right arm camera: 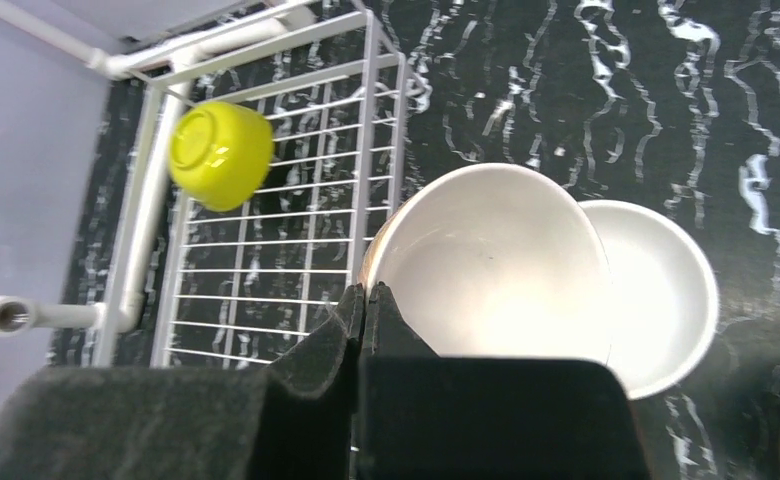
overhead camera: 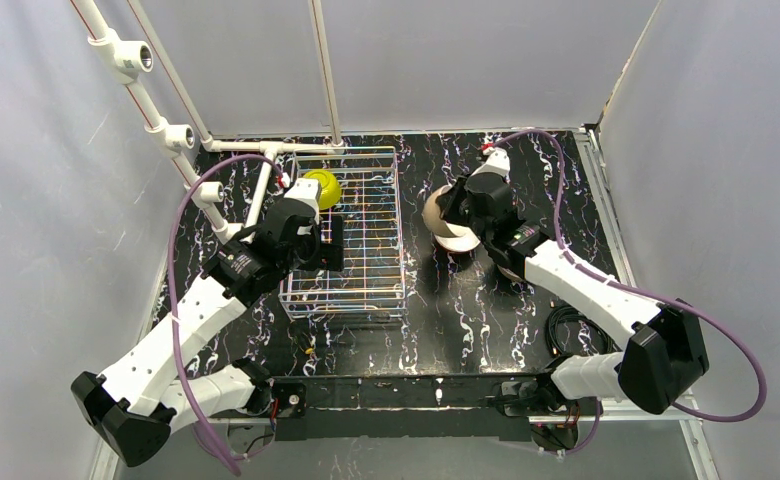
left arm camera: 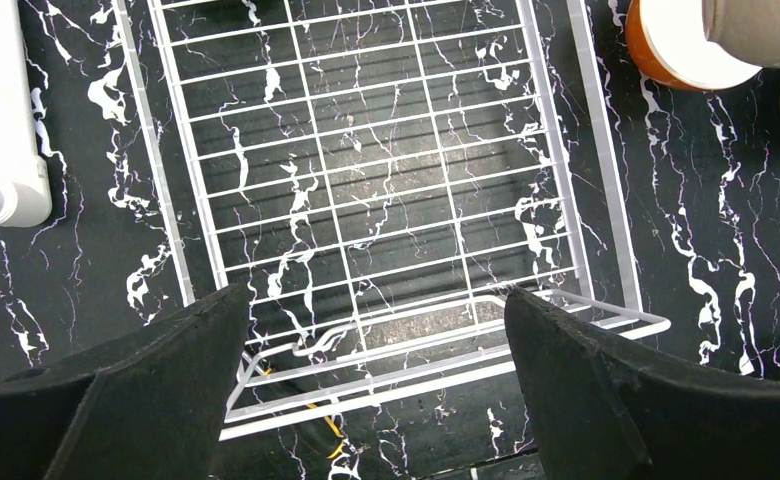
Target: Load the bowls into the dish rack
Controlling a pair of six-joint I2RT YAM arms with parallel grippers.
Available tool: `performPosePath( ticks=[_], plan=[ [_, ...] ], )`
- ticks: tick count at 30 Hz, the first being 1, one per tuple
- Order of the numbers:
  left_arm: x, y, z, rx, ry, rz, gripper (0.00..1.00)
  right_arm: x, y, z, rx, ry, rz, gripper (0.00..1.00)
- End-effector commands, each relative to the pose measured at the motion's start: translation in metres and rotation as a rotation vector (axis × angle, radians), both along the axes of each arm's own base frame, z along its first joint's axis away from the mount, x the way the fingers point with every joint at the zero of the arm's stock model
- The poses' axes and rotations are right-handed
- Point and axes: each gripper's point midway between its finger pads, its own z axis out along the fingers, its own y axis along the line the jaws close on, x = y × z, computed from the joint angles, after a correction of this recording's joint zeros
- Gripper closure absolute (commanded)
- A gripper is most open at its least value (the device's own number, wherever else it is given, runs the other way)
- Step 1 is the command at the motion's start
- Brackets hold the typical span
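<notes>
**Item: tan bowl** [right arm camera: 486,270], whitish inside. Right of centre in the overhead view, on the table [overhead camera: 546,180] side of the dish rack [overhead camera: 351,270], not yet in it. It is tilted and overlaps an orange bowl [left arm camera: 666,55] lying just behind it.
**Handling (judged):** rigid, light, with a smooth and probably slippery glaze. It looks breakable if knocked against the wire or the neighbouring bowl. The thin rim is the only practical hold, one finger inside and one outside. A one-sided pinch may let the bowl swing.
**Right gripper** [right arm camera: 366,300]: jaws drawn almost together, pinching the tan bowl's rim at its left edge in the wrist view. No gap shows between finger and wall.
**Left gripper** [left arm camera: 376,305]: jaws spread wide with nothing between them, hanging over the near end of the rack and touching no wire as far as can be seen.
**Item: yellow bowl** [right arm camera: 221,150]. Already in the rack, in the upper left corner of the overhead view, mouth down or on its side.
**Other bowls:** cannot be told apart behind the right arm.
</notes>
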Motion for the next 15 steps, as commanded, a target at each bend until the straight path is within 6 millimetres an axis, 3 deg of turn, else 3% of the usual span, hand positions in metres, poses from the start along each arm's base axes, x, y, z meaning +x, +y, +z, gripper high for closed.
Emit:
performPosePath(
  ticks=[1,9,15],
  plan=[
    [-0.001,0.004,0.005,-0.003,-0.023,0.017,0.02,0.004,0.031,0.081,0.278,-0.178,0.081,0.99],
    [-0.005,0.013,0.007,0.008,-0.029,0.044,0.02,0.000,0.086,0.110,0.558,-0.185,0.288,0.99],
    [-0.010,0.024,0.005,0.021,-0.034,0.080,0.02,-0.004,0.134,0.120,0.664,-0.167,0.404,0.99]
  ],
)
